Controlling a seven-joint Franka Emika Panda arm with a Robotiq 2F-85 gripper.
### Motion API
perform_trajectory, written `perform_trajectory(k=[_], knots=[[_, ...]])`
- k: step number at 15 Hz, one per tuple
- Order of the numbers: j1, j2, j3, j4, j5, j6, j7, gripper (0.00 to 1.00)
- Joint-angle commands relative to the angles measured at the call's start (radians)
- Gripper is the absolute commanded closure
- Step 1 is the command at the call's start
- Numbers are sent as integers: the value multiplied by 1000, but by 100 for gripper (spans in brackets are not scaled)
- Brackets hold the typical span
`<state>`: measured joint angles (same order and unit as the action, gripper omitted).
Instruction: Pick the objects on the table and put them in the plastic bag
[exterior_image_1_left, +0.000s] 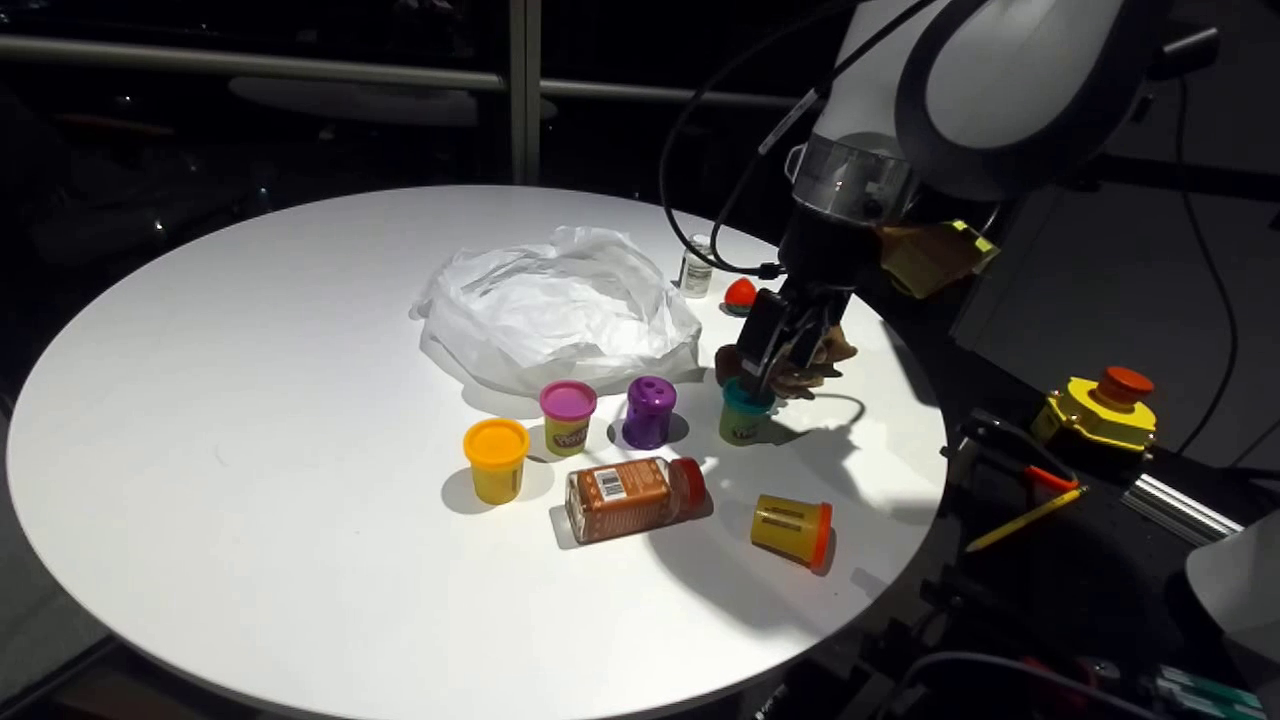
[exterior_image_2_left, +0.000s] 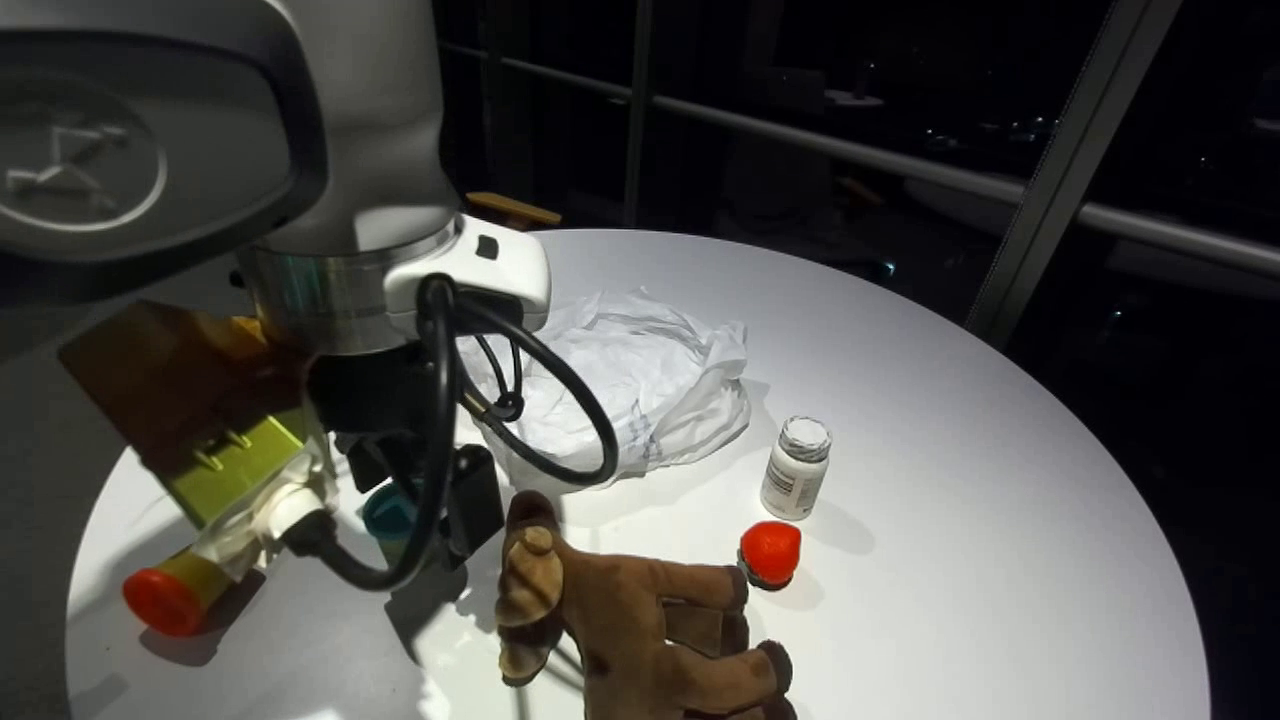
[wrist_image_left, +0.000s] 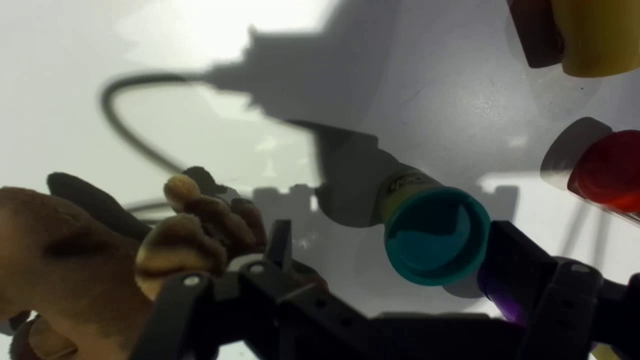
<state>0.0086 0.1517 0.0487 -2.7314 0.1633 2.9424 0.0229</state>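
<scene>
Pincer (wrist_image_left: 392, 242) agape around teal-lidded tub (wrist_image_left: 436, 239)

In an exterior view, looking down at a slant from well back, taking in nearly the whole round white table (exterior_image_1_left: 250, 560) and facing the window frame (exterior_image_1_left: 525, 100) beyond. In an exterior view, looking from close by the robot arm (exterior_image_2_left: 370, 120), facing the window frame across the table, showing the brown soft toy (exterior_image_2_left: 622, 610) up close. In both exterior views, sharing the plastic bag (exterior_image_2_left: 640, 370) and white bottle (exterior_image_2_left: 793, 482). In the wrist view, peering steeply down past the gripper (wrist_image_left: 390, 240) from very near, sharing the teal-lidded tub (wrist_image_left: 434, 240) with both exterior views.
</scene>
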Motion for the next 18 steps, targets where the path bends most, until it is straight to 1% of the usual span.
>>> perform_trajectory(k=[1,4,7,8,9,10,13,14,15,16,17,18], knots=[[-34,52,63,31,62,43,-67,0],[-67,74,115,45,102,53,-105,0],[-62,107,94,64,64,62,-84,0],[-60,117,84,70,54,62,-76,25],[-57,127,74,77,45,65,-69,25],[-55,133,69,81,39,65,-63,32],[-52,129,60,75,30,69,-51,58],[-49,121,59,70,30,66,-46,65],[-32,102,46,60,25,60,-21,71],[4,88,14,54,5,55,21,76],[44,72,-20,50,-19,48,71,76],[105,41,-68,44,-53,33,149,76]])
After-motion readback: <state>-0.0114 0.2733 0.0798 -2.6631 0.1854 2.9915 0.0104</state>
